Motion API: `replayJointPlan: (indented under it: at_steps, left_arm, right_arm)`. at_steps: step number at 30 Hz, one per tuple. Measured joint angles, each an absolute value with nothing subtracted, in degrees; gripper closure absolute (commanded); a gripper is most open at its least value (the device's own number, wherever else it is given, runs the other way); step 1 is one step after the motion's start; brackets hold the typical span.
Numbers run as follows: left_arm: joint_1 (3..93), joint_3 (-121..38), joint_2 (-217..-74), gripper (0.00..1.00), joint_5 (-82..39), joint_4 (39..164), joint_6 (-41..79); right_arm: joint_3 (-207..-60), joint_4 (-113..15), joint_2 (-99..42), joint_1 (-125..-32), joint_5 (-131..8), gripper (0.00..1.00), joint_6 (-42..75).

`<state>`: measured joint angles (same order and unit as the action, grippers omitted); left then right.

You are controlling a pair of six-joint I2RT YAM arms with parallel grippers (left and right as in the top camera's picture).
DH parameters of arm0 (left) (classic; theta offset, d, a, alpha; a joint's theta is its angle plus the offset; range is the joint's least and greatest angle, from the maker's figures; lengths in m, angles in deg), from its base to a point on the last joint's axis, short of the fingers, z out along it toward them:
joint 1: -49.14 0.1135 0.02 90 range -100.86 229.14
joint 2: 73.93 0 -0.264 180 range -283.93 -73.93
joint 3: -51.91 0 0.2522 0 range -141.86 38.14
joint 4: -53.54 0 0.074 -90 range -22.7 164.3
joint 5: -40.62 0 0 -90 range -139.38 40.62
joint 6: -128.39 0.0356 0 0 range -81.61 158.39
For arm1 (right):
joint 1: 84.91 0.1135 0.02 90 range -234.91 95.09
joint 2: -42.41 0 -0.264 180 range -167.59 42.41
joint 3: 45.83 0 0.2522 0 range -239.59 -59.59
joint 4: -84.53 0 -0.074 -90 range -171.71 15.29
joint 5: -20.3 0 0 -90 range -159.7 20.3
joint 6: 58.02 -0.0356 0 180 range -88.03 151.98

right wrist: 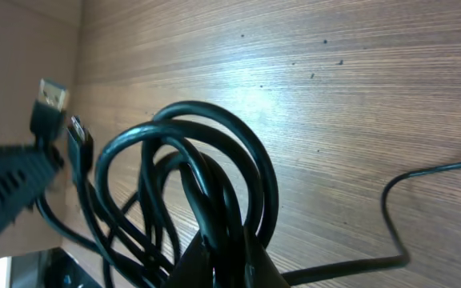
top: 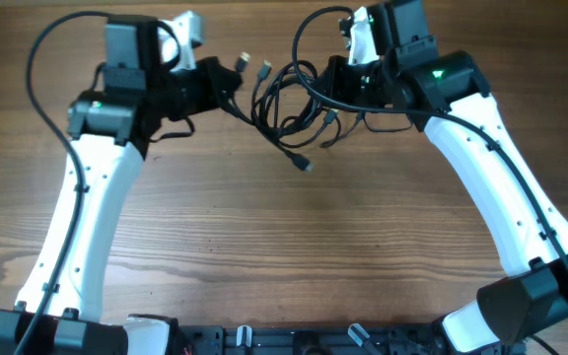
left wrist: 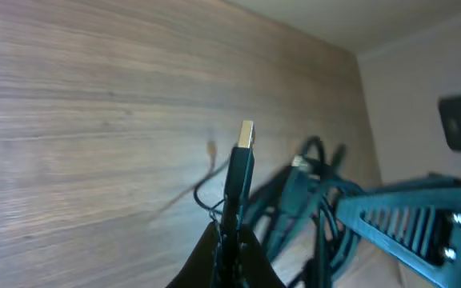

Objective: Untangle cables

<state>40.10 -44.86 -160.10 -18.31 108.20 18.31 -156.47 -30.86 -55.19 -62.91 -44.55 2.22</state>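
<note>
- Desk (top: 284, 247): wood-grain top. Both arms reach across it from the near edge and meet toward its far side.
- Cables (top: 286, 99): thin black cords in a loose knot of overlapping loops. They hang between the two tools at the far middle of the desk.
- Left tool (top: 231, 87): closed on one cord of the cables. The left wrist view shows its dark fingers (left wrist: 214, 260) pinched together round the cord just below a plug.
- USB plug (left wrist: 246, 136): a flat metal end on a black body. It stands up out of the left tool's grip and points away from the fingers, clear of the desk.
- Second plug (top: 265, 69): black with a pale tip, just beside the first in the overhead view. I cannot tell which cord it ends.
- Right tool (top: 327, 89): closed on the bundle. The right wrist view shows its fingers (right wrist: 250, 268) clamped over several loops at once.
- Loops (right wrist: 190, 160): glossy black rounds, several stacked, rising from the right tool's grip. They are lifted off the desk and arch toward the left tool.
- Loose end (top: 304, 165): one strand drops out of the knot toward the near side and ends in a small silver-tipped plug. The plug hangs in the air above the desk, apart from both tools.
- Thin strand (right wrist: 390, 200): a finer black line trailing across the wood to the right of the right tool's grip. Its far end is out of view.
</note>
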Motion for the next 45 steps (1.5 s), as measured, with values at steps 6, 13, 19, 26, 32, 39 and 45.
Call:
replayJointPlan:
  at_steps: [6, 13, 19, 26, 32, 39, 45]
  left_arm:
    - [37.68, -44.86, -160.25, 0.96, -20.93, 108.20, 18.29]
    - [34.62, -44.86, -165.63, 0.96, -21.78, 107.99, 18.29]
    - [31.36, -44.86, -167.51, 0.92, -22.20, 106.15, 18.29]
    - [33.15, -44.88, -167.64, 0.00, -27.16, 106.30, 18.07]
    - [38.42, -48.27, -165.50, 0.34, -32.40, 112.03, 18.46]
    - [35.60, -49.01, -163.31, 0.31, -27.99, 118.19, 26.90]
    - [30.58, -49.03, -163.69, 0.30, -19.33, 118.56, 39.99]
  right_arm:
    - [-156.47, -30.78, -55.19, -62.93, -45.14, 0.96, 1.76]
    - [-156.47, -30.75, -55.19, -62.93, -45.16, 0.96, 1.71]
    - [-156.47, -30.78, -55.19, -62.95, -45.21, 0.96, 1.36]
    - [-156.47, -30.73, -55.19, -62.93, -46.02, 0.96, 1.36]
    - [-156.47, -30.32, -55.19, -62.93, -49.05, 0.96, 1.32]
    - [-156.47, -29.40, -55.19, -62.93, -50.30, 0.96, 1.32]
    - [-156.47, -29.01, -55.19, -62.93, -50.32, 0.96, 1.41]
